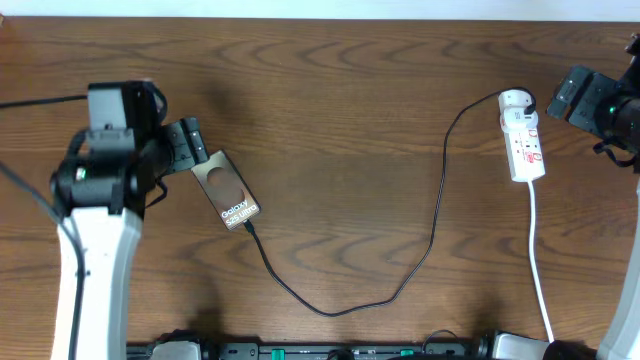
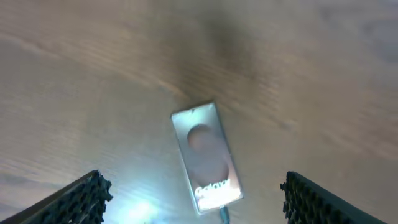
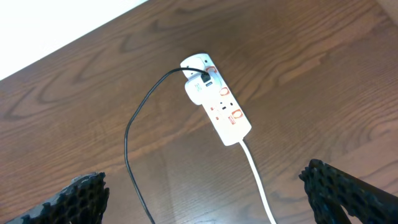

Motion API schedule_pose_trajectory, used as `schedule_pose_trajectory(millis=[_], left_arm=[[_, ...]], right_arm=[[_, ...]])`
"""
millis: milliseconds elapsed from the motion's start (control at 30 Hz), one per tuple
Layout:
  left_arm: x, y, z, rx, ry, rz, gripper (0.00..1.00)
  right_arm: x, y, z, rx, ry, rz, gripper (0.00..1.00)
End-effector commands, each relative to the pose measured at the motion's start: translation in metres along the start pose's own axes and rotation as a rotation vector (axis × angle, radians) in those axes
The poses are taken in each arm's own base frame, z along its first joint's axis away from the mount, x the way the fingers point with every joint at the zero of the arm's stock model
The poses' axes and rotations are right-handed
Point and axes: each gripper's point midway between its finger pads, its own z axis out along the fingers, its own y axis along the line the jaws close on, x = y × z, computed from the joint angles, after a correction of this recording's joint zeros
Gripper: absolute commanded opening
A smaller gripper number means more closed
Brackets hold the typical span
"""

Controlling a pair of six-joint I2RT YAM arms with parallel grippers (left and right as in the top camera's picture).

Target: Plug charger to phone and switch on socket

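The phone [image 1: 226, 190] lies flat on the table, brown face up with white "Galaxy" lettering; it also shows in the left wrist view [image 2: 205, 155]. The charger cable [image 1: 438, 200] runs from the phone's lower end, where its plug tip [image 1: 249, 228] sits in the phone, across the table to the socket. The socket [image 1: 524, 140] is a white power strip at the right; it also shows in the right wrist view [image 3: 217, 107]. My left gripper [image 1: 187, 145] is open just left of the phone's upper end. My right gripper [image 1: 562, 95] is open, right of the socket, above the table.
The socket's white cord [image 1: 538, 260] runs from the strip to the table's front edge. A white charger adapter [image 3: 198, 88] sits in the strip's far end. A bright glare lies on the wood in the left wrist view [image 2: 140, 208].
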Motion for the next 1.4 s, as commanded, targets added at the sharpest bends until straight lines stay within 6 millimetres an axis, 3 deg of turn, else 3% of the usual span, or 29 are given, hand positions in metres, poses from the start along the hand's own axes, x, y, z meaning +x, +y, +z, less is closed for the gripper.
schedule_pose_trajectory(millis=[0, 233, 467, 733, 1000, 1367], left_arm=[[0.000, -0.002, -0.018, 0.037, -0.110, -0.034, 0.87], [0.002, -0.010, -0.054, 0.197, -0.482, -0.022, 0.87], [0.024, -0.007, -0.088, 0.298, -0.798, -0.007, 0.87], [0.045, -0.001, -0.095, 0.359, -1.029, 0.001, 0.87], [0.068, 0.005, -0.068, 0.388, -1.140, 0.005, 0.87], [0.104, 0.013, 0.000, 0.320, -0.872, -0.003, 0.87]], right_arm=[[0.000, 0.000, 0.000, 0.007, -0.001, 0.007, 0.99], [0.000, 0.000, 0.000, 0.007, -0.001, 0.007, 0.99], [0.000, 0.000, 0.000, 0.007, -0.001, 0.007, 0.99], [0.000, 0.000, 0.000, 0.007, -0.001, 0.007, 0.99], [0.000, 0.000, 0.000, 0.007, -0.001, 0.007, 0.99], [0.000, 0.000, 0.000, 0.007, -0.001, 0.007, 0.99]])
